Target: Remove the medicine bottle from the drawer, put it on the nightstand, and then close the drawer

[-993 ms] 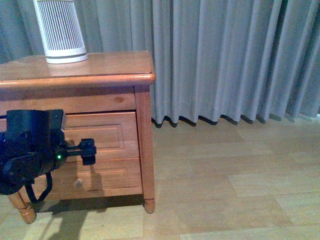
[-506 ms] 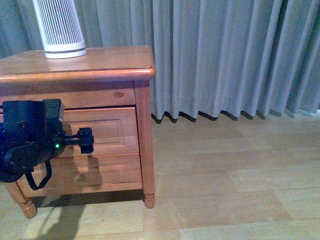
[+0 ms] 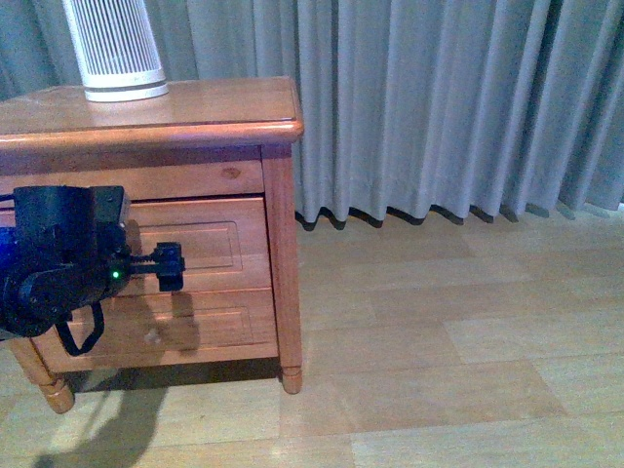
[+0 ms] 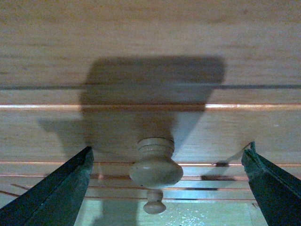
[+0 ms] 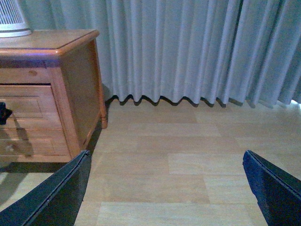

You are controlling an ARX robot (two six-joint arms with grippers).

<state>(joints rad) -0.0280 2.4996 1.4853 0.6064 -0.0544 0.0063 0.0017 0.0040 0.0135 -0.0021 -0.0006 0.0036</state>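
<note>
The nightstand stands at the left. Its upper drawer looks shut. My left gripper is open just in front of that drawer front. In the left wrist view the drawer's round knob sits between the spread fingers of the left gripper, untouched. The medicine bottle is out of view. My right gripper is open and empty over the bare floor, to the right of the nightstand.
A large white ribbed device stands on the nightstand's top at the back left. The lower drawer has its own knob. Grey curtains hang behind. The wood floor spreads to the right.
The front view has shifted a little, so the nightstand sits higher in the picture. My left gripper stays in front of the upper drawer.
</note>
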